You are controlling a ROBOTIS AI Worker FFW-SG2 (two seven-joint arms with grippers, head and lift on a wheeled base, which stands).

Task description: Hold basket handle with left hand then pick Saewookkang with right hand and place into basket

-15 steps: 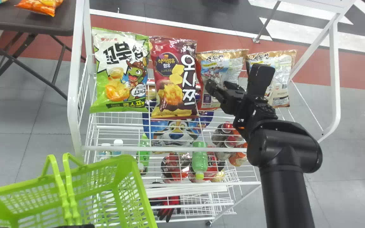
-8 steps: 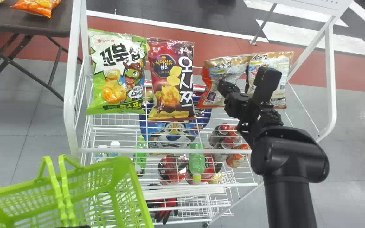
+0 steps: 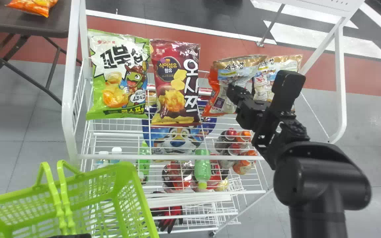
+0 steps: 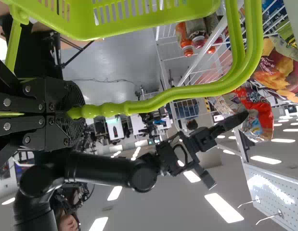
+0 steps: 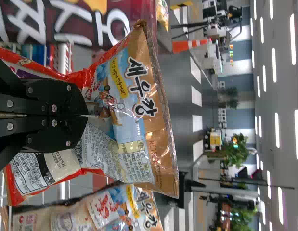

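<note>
Saewookkang (image 3: 225, 79) is at the right side of the rack, tilted, pinched mid-pack in the right gripper (image 5: 86, 115), whose fingers are closed on film. From left: green basket (image 3: 127, 170), near left, hangs by its handles (image 3: 63, 198), clamped in the left gripper (image 4: 74, 113). Grip takes only a thin section, so the basket could swing if bumped; handles also span the opening and could block a wide bag. Green snack bag (image 3: 119, 66), far left, and maroon bag (image 3: 175, 82), centre, lie towards the basket side; a low carry could knock both. Near rail (image 3: 170, 157) could snag the pack's bottom. Pinched film may slip or tear if pulled hard. Second shrimp-snack bag (image 3: 278, 62), just right, could get dragged along.
</note>
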